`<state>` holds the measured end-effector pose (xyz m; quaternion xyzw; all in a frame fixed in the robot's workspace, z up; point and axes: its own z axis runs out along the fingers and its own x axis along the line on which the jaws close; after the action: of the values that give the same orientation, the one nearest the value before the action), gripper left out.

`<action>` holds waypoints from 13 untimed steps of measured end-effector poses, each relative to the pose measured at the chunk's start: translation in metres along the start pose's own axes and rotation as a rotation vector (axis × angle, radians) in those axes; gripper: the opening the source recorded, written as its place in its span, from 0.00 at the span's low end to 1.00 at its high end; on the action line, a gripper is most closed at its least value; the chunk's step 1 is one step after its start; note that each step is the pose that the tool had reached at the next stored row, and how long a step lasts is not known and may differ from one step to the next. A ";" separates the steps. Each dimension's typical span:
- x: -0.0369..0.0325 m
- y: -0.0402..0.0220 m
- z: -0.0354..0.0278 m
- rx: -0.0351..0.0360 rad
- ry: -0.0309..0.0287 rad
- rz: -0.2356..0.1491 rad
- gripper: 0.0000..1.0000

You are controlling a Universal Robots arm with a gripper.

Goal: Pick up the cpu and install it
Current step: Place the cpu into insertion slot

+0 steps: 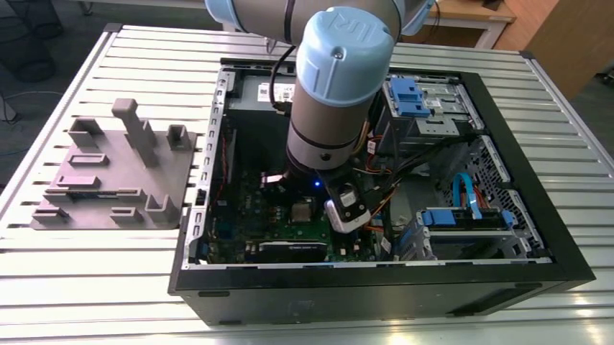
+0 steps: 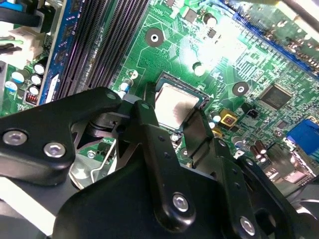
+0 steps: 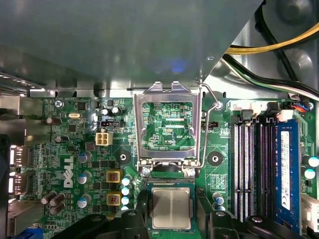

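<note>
The cpu (image 3: 171,206) is a small silver square lying flat in its socket on the green motherboard (image 3: 75,149), also seen in the second wrist view (image 2: 175,99). My gripper (image 2: 172,113) hangs just over it. One black finger (image 2: 144,119) stands on one side of the chip and the other finger (image 2: 199,130) on the opposite side, with socket margin showing between them and the chip. The gripper is open. The socket's metal load plate (image 3: 167,99) is swung up, with its lever (image 3: 208,129) beside it. In the exterior view the arm (image 1: 331,108) reaches down into the computer case (image 1: 537,180).
Memory slots (image 3: 249,169) run beside the socket, and capacitors (image 3: 82,177) stand on its other side. Yellow and black cables (image 3: 279,45) cross the case. A grey plastic fixture (image 1: 115,172) with upright blocks sits on the slatted table at the exterior view's left.
</note>
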<state>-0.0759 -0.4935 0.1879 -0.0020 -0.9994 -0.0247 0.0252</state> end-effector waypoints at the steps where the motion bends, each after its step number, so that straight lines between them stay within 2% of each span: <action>1: 0.0001 0.0001 -0.0007 -0.0005 -0.0002 0.000 0.47; 5: 0.0004 0.0003 -0.0055 -0.0001 0.0001 0.002 0.47; 13: 0.0002 0.0001 -0.0025 -0.0037 0.0003 0.001 0.47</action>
<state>-0.0760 -0.4935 0.1904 -0.0028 -0.9993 -0.0266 0.0254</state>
